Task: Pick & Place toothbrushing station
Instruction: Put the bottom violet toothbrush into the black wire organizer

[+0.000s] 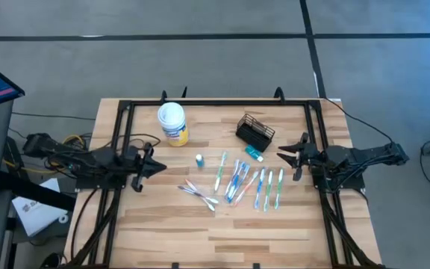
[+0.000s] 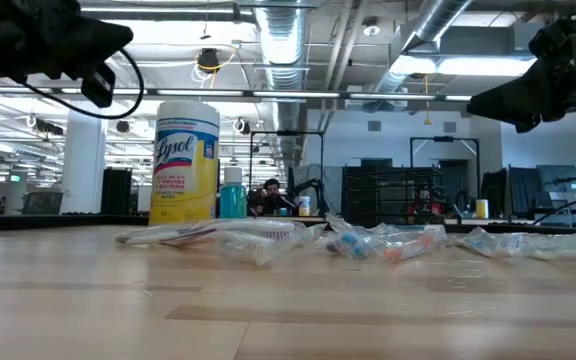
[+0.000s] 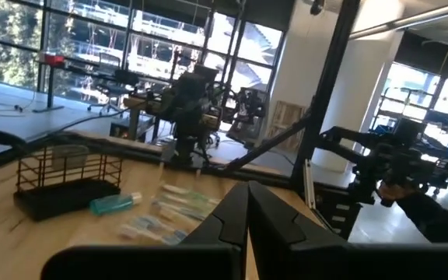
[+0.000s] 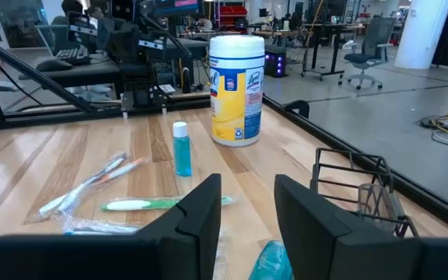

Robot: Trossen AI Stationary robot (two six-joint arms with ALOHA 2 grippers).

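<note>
The toothbrushing station, a small black wire-mesh caddy (image 1: 255, 131), stands on its base on the wooden table right of the centre; it also shows in the left wrist view (image 3: 68, 179) and the right wrist view (image 4: 360, 190). My right gripper (image 1: 288, 155) hovers open and empty just right of the caddy, pointing toward the table's left. My left gripper (image 1: 161, 169) hovers shut and empty over the table's left part, pointing right. Its fingers (image 3: 232, 222) meet in its wrist view. In the right wrist view, the gripper (image 4: 247, 206) shows a clear gap between its fingers.
A yellow canister with a white lid (image 1: 172, 123) stands at the far left. Several wrapped toothbrushes (image 1: 237, 179) lie across the table's middle. A small blue bottle (image 1: 198, 159) stands among them, and a teal tube (image 1: 254, 153) lies beside the caddy. A black frame (image 1: 215, 102) rims the table.
</note>
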